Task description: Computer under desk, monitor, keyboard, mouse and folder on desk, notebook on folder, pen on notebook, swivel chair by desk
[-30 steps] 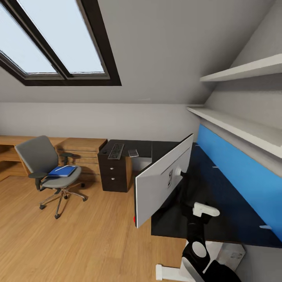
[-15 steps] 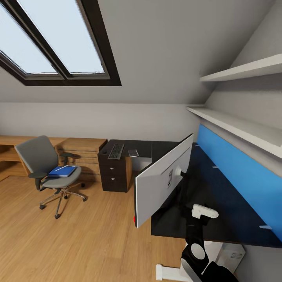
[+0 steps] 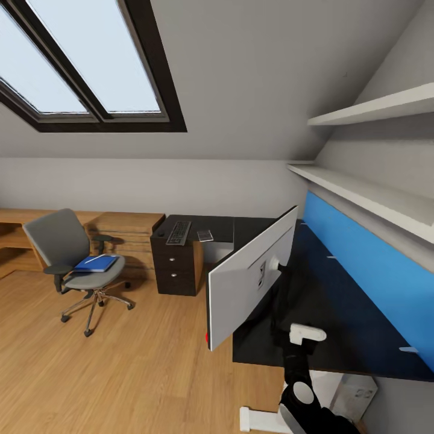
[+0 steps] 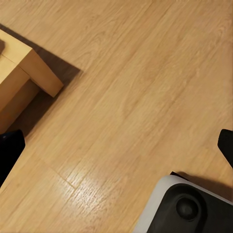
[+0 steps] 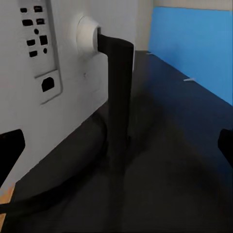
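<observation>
The monitor (image 3: 253, 274) stands on the black desk (image 3: 343, 301), its pale back toward me. My right arm (image 3: 306, 335) reaches up behind it. In the right wrist view, my right gripper (image 5: 116, 148) is open, facing the monitor's black stand arm (image 5: 119, 97) without touching it. The keyboard (image 3: 179, 232) and the mouse (image 3: 161, 232) lie on the desk's far end, beside a small flat grey item (image 3: 205, 235), perhaps the notebook. The blue folder (image 3: 96, 263) with the white pen (image 3: 99, 258) lies on the swivel chair (image 3: 63, 247). My left gripper (image 4: 116, 145) hangs open over the floor. The computer, a pale box, is under the desk.
A low light-wood cabinet (image 3: 123, 232) runs along the far wall behind the chair, and the corner (image 4: 34, 73) of another wooden piece shows in the left wrist view. A blue panel (image 3: 367, 253) and white shelves (image 3: 361, 187) back the desk. Wood floor (image 3: 120, 361) lies between me and the chair.
My right arm has shifted a little lower and leftward, closer to the monitor's stand. The chair, folder, keyboard and monitor have not moved.
</observation>
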Controlling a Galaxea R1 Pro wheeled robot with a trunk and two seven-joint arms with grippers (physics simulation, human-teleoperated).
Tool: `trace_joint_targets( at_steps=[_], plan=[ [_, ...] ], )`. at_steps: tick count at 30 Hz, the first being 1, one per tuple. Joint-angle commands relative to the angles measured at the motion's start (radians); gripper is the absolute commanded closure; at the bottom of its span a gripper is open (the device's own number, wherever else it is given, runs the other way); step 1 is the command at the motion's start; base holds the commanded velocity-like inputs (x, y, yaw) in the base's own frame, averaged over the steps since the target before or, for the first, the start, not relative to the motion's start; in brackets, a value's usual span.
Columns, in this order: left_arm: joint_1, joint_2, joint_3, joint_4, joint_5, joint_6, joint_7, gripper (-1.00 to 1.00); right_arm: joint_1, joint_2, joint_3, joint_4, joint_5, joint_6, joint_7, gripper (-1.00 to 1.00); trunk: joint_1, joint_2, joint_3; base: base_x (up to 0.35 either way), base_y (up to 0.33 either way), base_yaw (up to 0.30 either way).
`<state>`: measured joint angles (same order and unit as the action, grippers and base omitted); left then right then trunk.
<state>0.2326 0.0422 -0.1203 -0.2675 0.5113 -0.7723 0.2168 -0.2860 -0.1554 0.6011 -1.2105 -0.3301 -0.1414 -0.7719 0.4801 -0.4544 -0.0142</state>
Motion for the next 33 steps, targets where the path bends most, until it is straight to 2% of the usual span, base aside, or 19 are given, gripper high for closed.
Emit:
trace_joint_targets(
  at_steps=[1,7,9,11,14,20,33],
  plan=[
    [0.001,0.000,-0.009,-0.002,0.003,-0.001,0.009,-1.00,-0.002,0.000,-0.006,0.012,-0.011,-0.009,0.017,-1.00,0.001,-0.002,-0.001,0.000,0.000,0.000],
    [0.001,0.000,-0.008,-0.002,0.002,-0.001,0.009,-1.00,-0.006,0.020,-0.088,0.105,-0.014,-0.007,0.166,-1.00,0.001,-0.002,-0.001,0.000,0.000,0.000],
    [0.001,0.000,-0.008,-0.002,0.002,-0.001,0.009,-1.00,-0.017,0.032,-0.130,0.154,-0.014,-0.004,0.227,-1.00,0.001,-0.002,-0.001,0.000,0.000,0.000],
    [0.001,0.000,-0.009,-0.002,0.001,-0.001,0.009,-1.00,-0.040,0.043,-0.177,0.208,-0.017,-0.001,0.276,-1.00,0.001,-0.002,-0.001,0.000,0.000,0.000],
    [0.001,-0.001,-0.009,-0.002,0.001,-0.001,0.009,-1.00,-0.083,0.062,-0.224,0.287,-0.021,0.002,0.319,-1.00,0.001,-0.002,-0.001,0.000,0.000,0.000],
    [0.001,-0.001,-0.009,-0.002,0.001,-0.001,0.009,-1.00,-0.142,0.087,-0.252,0.382,-0.024,0.002,0.343,-1.00,0.001,-0.002,-0.001,0.000,0.000,0.000],
    [0.001,0.000,-0.009,-0.002,0.001,-0.001,0.009,-1.00,-0.167,0.094,-0.276,0.408,-0.025,-0.003,0.350,-1.00,0.001,-0.002,-0.001,0.000,0.000,0.000]
  ],
)
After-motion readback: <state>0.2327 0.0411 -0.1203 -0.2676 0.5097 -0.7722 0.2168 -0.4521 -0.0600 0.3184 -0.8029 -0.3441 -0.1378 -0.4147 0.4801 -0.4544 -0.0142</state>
